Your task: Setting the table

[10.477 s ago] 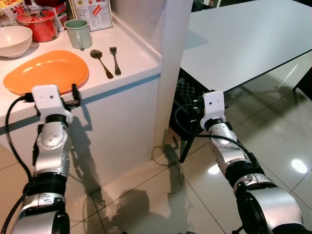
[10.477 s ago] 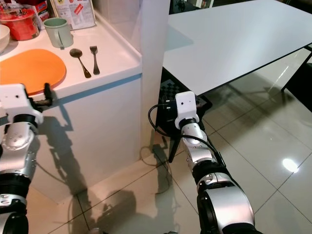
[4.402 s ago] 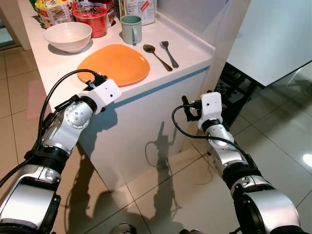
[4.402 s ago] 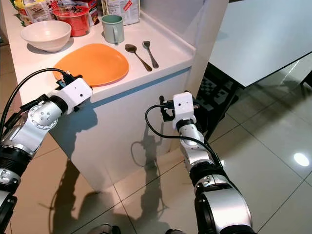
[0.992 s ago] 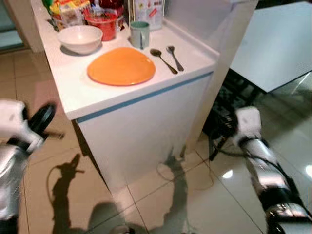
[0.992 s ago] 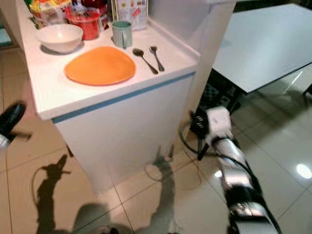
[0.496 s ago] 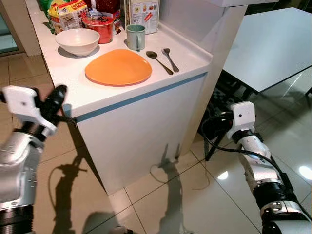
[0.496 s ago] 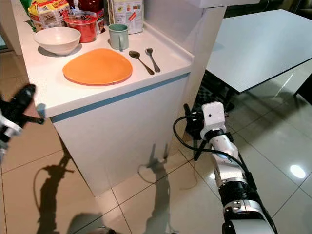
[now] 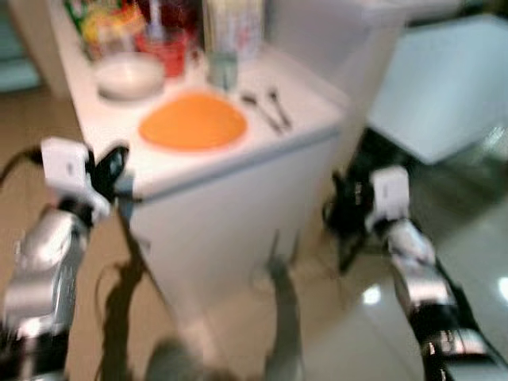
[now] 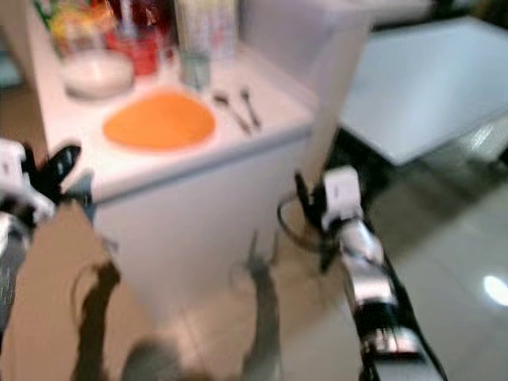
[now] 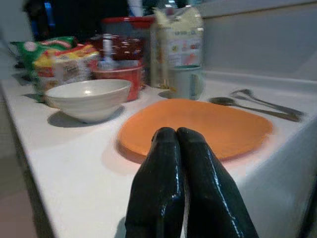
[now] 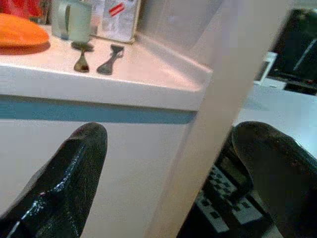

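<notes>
The white table (image 9: 238, 163) stands in front of me with everything I need laid out on top, so I face its short edge with one arm at each end. Off to my right is a second, pale table (image 10: 429, 87), bare as far as I can see; I judge that is where the setting belongs.

The plate (image 11: 195, 126) is the biggest piece, orange and flat, lying near the front edge. That is why I judge it the first thing to fetch. My left claw (image 11: 184, 135) is level with the tabletop at the left corner, fingers pressed together and empty, aimed straight at the plate's near rim but short of it. I judge they must part before they can take that thin rim.

Behind the plate sits the bowl (image 11: 88, 96), then a mug (image 11: 187, 81) and packets against the back.

The spoon (image 12: 80, 58) and fork (image 12: 110, 59) lie side by side to the right of the plate, handles toward the front edge, easy to reach from my right.

My right claw (image 12: 171, 163) hangs level with the tabletop beside its corner post, fingers spread wide, gripping nothing.
</notes>
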### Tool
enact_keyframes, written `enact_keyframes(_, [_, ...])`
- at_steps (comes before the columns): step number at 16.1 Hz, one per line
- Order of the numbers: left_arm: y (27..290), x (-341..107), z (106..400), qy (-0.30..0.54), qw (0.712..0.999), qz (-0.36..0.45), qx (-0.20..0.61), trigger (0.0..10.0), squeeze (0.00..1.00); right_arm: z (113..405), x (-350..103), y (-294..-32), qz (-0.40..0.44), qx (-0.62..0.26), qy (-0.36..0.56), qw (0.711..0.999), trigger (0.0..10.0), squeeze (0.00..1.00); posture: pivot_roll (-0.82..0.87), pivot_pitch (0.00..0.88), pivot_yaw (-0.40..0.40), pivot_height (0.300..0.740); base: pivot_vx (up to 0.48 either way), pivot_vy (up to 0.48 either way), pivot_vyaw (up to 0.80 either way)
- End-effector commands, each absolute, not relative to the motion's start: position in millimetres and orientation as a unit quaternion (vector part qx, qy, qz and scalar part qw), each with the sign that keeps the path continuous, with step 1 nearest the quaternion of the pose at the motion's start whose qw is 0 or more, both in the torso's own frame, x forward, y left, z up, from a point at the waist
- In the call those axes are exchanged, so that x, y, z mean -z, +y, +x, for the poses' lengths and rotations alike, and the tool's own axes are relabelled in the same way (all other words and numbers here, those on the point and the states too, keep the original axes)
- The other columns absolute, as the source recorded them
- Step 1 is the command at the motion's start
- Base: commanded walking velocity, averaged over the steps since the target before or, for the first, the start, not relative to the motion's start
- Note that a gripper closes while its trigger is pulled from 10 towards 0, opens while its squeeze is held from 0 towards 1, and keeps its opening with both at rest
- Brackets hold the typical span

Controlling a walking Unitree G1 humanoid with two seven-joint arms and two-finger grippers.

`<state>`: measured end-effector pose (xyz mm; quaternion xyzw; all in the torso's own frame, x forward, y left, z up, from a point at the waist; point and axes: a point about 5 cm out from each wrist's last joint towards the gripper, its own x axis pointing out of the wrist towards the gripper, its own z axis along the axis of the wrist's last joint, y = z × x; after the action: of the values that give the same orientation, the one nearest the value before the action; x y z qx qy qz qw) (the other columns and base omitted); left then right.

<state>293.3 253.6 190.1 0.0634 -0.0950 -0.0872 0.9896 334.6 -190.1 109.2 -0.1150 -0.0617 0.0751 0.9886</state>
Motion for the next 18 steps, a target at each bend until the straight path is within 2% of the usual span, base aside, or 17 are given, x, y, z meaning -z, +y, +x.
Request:
enact_keyframes(1, [253, -196, 294, -0.106, 0.988, 0.072, 0.085, 10.0, 0.0, 338, -115, -183, -0.116, -0.082, -0.075, 0.987, 10.0, 0.0, 0.12, 0.056, -0.029, 0.74, 0.461, 0.0, 0.0])
enact_keyframes(10, [250, -201, 299, -0.109, 0.986, 0.097, 0.075, 10.0, 0.0, 342, -126, -177, -0.111, -0.09, -0.097, 0.985, 10.0, 0.0, 0.12, 0.06, -0.03, 0.74, 0.03, 0.0, 0.0])
enact_keyframes(18, [247, -198, 319, -0.054, 0.978, 0.166, 0.111, 10.0, 0.0, 344, -140, -166, -0.093, -0.097, -0.125, 0.983, 10.0, 0.0, 0.12, 0.057, -0.009, 0.74, 0.0, 0.0, 0.0])
